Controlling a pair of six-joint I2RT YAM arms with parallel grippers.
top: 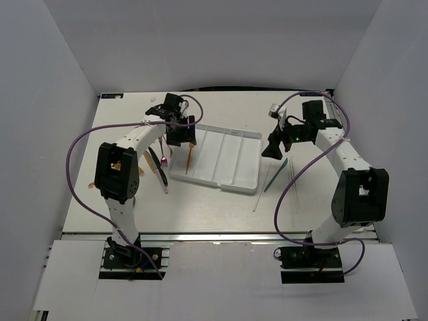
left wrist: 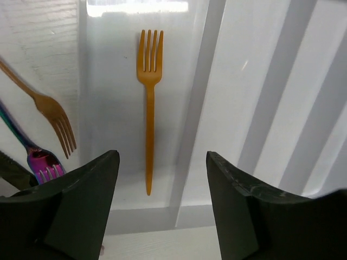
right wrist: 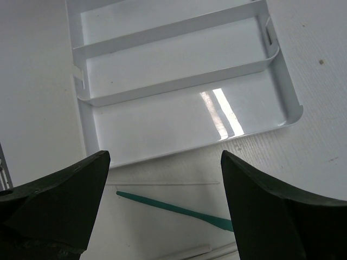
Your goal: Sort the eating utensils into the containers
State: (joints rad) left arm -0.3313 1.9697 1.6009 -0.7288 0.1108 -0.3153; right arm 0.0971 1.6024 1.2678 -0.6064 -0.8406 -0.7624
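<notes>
The white tray (top: 234,157) with long parallel compartments lies mid-table. An orange fork (left wrist: 148,108) rests loose in its leftmost compartment, also seen from above as the fork (top: 190,159). My left gripper (left wrist: 161,157) hovers open above the fork's tined end, holding nothing; from above it is the left gripper (top: 181,139). My right gripper (right wrist: 165,157) stands open and empty over the tray's right edge (right wrist: 179,116). Below it on the table lie a teal utensil (right wrist: 173,207) and pale chopsticks (right wrist: 190,252).
Left of the tray on the table lie a second orange fork (left wrist: 51,111), an iridescent fork (left wrist: 40,162) and a dark utensil (top: 160,175). A pale chopstick (top: 262,190) lies right of the tray by the teal utensil (top: 275,175). White walls enclose the table.
</notes>
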